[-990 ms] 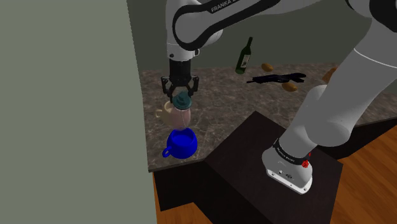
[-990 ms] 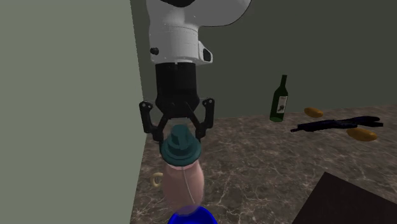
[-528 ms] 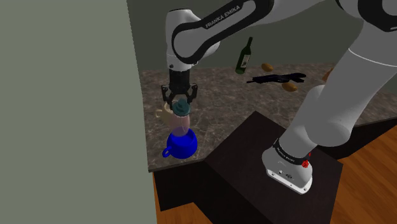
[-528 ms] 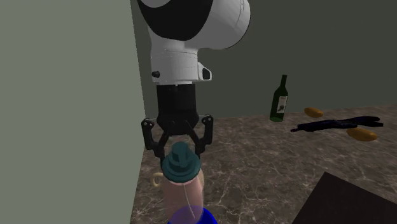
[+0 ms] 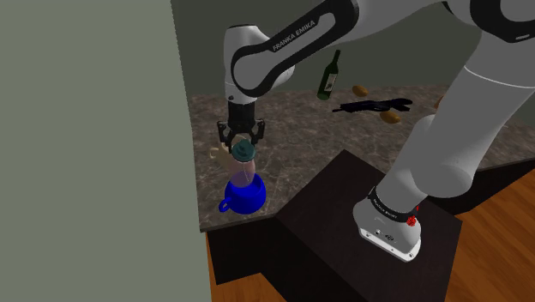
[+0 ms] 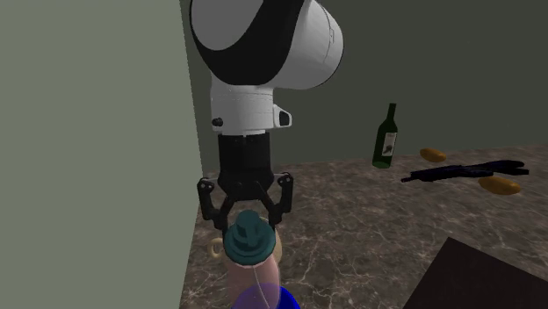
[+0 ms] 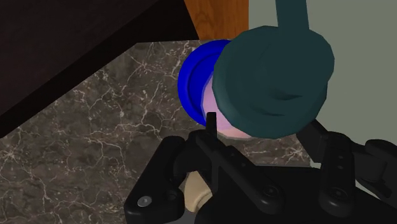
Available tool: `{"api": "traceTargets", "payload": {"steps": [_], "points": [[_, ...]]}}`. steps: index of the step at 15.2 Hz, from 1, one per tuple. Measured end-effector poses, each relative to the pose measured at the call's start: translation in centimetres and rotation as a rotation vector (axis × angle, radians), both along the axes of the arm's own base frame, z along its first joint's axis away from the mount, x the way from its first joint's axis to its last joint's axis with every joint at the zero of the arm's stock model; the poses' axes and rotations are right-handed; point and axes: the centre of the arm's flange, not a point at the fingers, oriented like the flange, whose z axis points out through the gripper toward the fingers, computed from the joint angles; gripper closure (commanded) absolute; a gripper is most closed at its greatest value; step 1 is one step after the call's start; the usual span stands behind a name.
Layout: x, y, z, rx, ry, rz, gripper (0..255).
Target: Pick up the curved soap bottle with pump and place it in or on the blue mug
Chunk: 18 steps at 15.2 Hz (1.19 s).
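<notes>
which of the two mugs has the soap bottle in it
The blue mug: the pink soap bottle stands with its lower end in its mouth. The pale beige mug sits beside it, nearer the wall.

A brown marbled stone worktop point(image 5: 300, 137) runs along a plain grey-green wall point(image 5: 86, 129). Towards its far side a dark green wine bottle point(image 5: 329, 75) stands upright. Near it lies a long black object point(image 5: 374, 105), flat on the stone, too small to name. A small brown loaf-like piece point(image 5: 361, 90) lies between the two, and another point(image 5: 393, 117) lies just beside the black object. A beige cup point(image 5: 219, 154) sits close to the wall. Beyond the worktop's near edge is a wooden floor point(image 5: 497, 257).
</notes>
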Motion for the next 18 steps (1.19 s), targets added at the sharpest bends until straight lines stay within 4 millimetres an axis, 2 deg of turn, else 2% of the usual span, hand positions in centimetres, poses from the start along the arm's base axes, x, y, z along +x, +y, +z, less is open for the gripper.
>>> {"api": "traceTargets", "payload": {"steps": [4,5,11,15,18], "points": [[0.0,0.0,-0.1,0.0,-0.001,0.0,255],[0.0,0.0,-0.1,0.0,0.0,0.0,0],[-0.2,0.0,-0.5,-0.003,0.009,0.002,0],[0.5,-0.4,3.4,-0.002,0.007,0.002,0],[0.8,-0.6,4.2,-0.003,0.008,0.002,0]]}}
